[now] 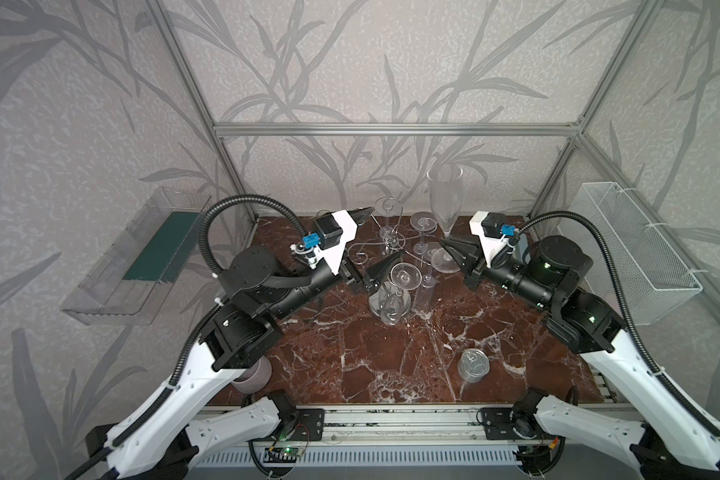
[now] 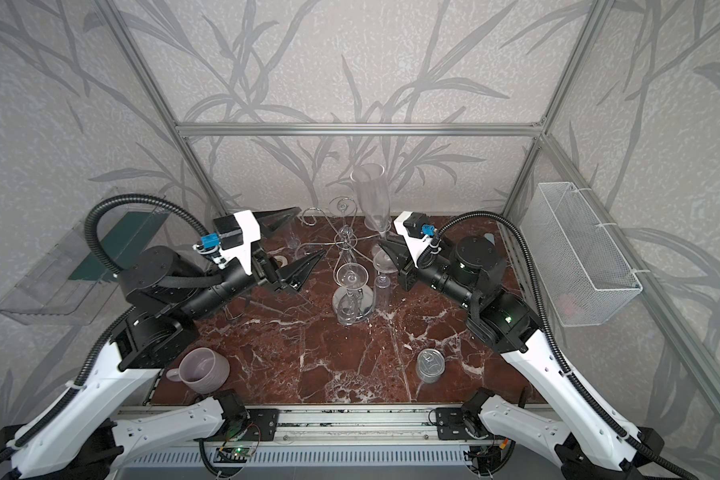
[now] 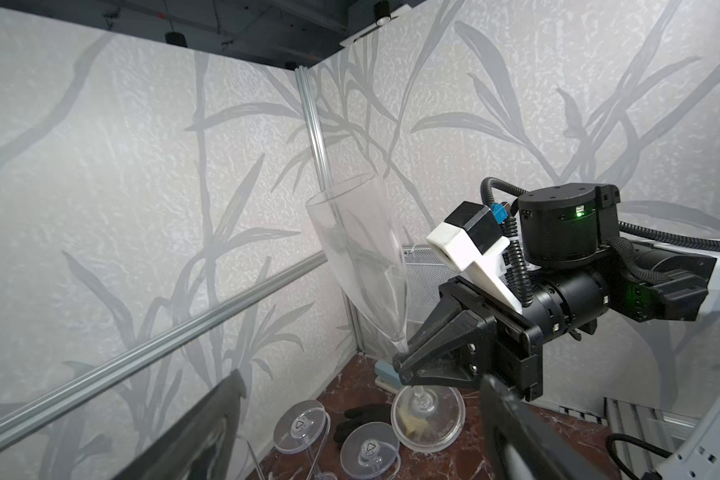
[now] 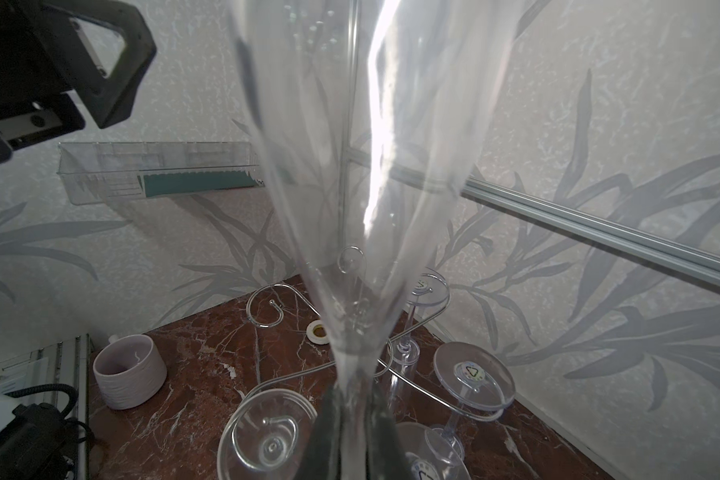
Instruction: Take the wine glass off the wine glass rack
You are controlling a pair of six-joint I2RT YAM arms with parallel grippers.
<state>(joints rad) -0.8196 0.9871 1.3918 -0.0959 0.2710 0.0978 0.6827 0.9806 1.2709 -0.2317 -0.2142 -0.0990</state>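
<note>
The wine glass rack is a chrome wire stand at the back middle of the marble table. Several clear glasses hang upside down from its curled arms. A tall flute-shaped wine glass is held upright in the air just right of the rack. My right gripper is shut on its stem, just below its bowl. My left gripper is wide open at the rack's left side and holds nothing.
A steel tin can stands front right and a lilac mug front left. A tape roll and a black glove lie near the rack. A clear tray hangs on the left wall, a white wire basket on the right.
</note>
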